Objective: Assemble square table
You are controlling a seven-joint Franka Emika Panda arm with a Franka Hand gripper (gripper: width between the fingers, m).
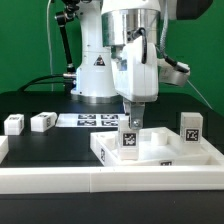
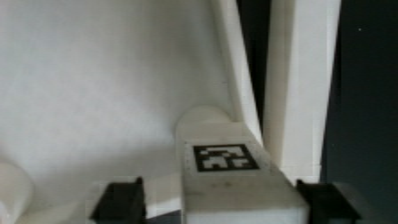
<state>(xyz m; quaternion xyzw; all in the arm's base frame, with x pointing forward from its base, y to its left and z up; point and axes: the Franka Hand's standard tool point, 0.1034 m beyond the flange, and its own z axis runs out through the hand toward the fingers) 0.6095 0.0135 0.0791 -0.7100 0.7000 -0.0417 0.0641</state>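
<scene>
The square tabletop (image 1: pixel 165 152) lies flat at the front, toward the exterior view's right. A white tagged leg (image 1: pixel 129 141) stands upright on its near corner. My gripper (image 1: pixel 131 124) hangs straight above this leg, its fingers on either side of the leg's top. In the wrist view the leg (image 2: pixel 222 165) sits between the two black fingers (image 2: pixel 121 200), and the gripper (image 2: pixel 219 202) is closed on it. The tabletop (image 2: pixel 107 90) fills the view behind it. Another leg (image 1: pixel 192 127) stands by the tabletop's far right corner.
Two loose legs (image 1: pixel 14 124) (image 1: pixel 42 121) lie on the black table at the exterior view's left. The marker board (image 1: pixel 92 120) lies in front of the robot's base. A long white border wall (image 1: pixel 90 181) runs along the front edge.
</scene>
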